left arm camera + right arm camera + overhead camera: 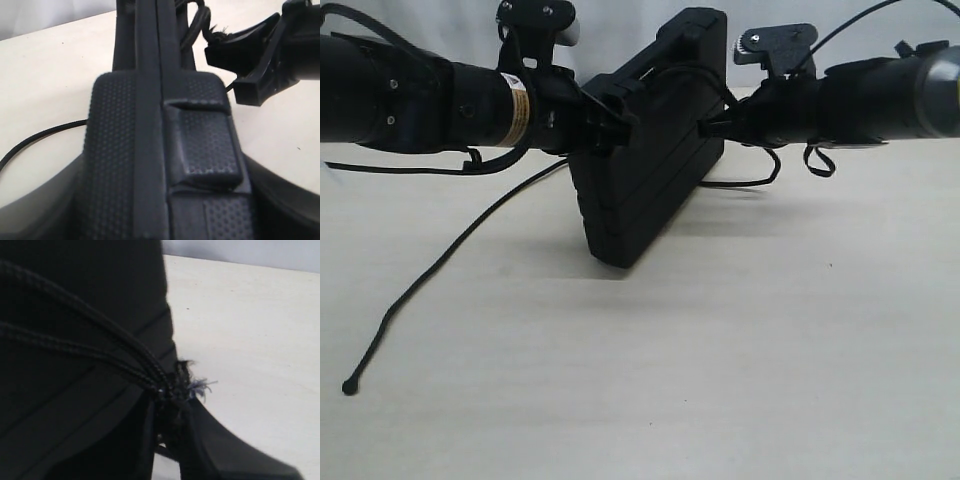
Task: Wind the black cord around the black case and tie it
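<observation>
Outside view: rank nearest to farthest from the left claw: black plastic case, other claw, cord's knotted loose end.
1. Flat black plastic case, held by left gripper.
2. Right gripper, across the case.
3. Black braided cord's knotted end, far lower left.

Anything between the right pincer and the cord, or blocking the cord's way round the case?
Nothing visible. The right pincer is shut on the cord at its frayed part, right against the case. The left pincer clamps the case's opposite edge. The cord's loose tail lies free on the table.
</observation>
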Motion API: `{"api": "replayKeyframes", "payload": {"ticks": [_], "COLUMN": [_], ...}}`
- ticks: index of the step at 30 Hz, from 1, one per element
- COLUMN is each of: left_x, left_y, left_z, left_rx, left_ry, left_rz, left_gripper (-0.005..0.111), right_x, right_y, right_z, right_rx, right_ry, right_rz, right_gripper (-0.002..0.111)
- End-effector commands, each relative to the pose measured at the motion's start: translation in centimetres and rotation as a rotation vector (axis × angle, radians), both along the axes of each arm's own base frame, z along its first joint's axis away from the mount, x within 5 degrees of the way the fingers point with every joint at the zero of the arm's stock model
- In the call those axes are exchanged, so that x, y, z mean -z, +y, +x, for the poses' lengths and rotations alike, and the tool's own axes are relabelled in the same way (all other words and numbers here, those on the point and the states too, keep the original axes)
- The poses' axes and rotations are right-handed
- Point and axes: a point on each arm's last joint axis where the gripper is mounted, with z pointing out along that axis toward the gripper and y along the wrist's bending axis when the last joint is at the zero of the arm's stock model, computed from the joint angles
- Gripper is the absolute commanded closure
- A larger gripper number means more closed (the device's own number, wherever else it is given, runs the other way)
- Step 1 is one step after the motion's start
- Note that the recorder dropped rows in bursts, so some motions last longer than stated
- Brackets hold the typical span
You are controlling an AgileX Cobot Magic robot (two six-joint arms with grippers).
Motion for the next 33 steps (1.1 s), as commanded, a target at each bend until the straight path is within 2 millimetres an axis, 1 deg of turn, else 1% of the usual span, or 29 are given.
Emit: {"api": "replayKeyframes", "payload": {"ticks": [1, 4, 8, 11, 14, 16, 17, 19, 22, 24, 28, 33], "left_x": [-0.5, -0.5, -0.5, -0.5, -0.5, -0.4, -0.4, -0.4, -0.4, -0.4, -0.4, -0.4], "left_y": [-0.9, -0.9, -0.9, -0.8, -0.7, -0.6, -0.6, -0.6, -0.6, -0.6, -0.6, -0.6], "left_z": [-0.5, -0.5, -0.5, -0.4, -0.4, -0.3, -0.3, -0.3, -0.3, -0.3, -0.3, -0.3], "left_rx": [0.043, 0.043, 0.043, 0.026, 0.028, 0.015, 0.015, 0.014, 0.014, 0.014, 0.014, 0.017], "left_ry": [0.017, 0.017, 0.016, 0.014, 0.012, 0.009, 0.008, 0.008, 0.008, 0.008, 0.008, 0.008], "left_rz": [-0.083, -0.083, -0.08, -0.069, -0.064, -0.053, -0.048, -0.047, -0.047, -0.047, -0.047, -0.049], "left_gripper": [0.107, 0.107, 0.107, 0.107, 0.107, 0.107, 0.107, 0.107, 0.107, 0.107, 0.107, 0.107], "right_x": [-0.4, -0.4, -0.4, -0.8, -2.4, -3.6, -3.9, -3.7, -2.6, -2.1, -2.2, -3.2], "right_y": [1.8, 2.7, 3.4, 3.1, 2.5, 2.5, 2.5, 2.2, 1.8, 1.5, 1.0, 0.4], "right_z": [-0.7, -1.0, -1.6, -2.5, -3.9, -4.7, -5.3, -5.9, -6.6, -6.9, -6.7, -5.9], "right_rx": [-0.041, -0.063, -0.111, -0.144, -0.172, -0.194, -0.214, -0.216, -0.206, -0.199, -0.157, -0.058], "right_ry": [-0.012, -0.026, -0.036, -0.045, -0.079, -0.102, -0.102, -0.092, -0.056, -0.043, -0.054, -0.105], "right_rz": [-0.033, -0.096, -0.165, -0.197, -0.232, -0.209, -0.194, -0.202, -0.23, -0.251, -0.299, -0.311], "right_gripper": [0.104, 0.104, 0.104, 0.104, 0.104, 0.104, 0.104, 0.104, 0.104, 0.104, 0.104, 0.104]}}
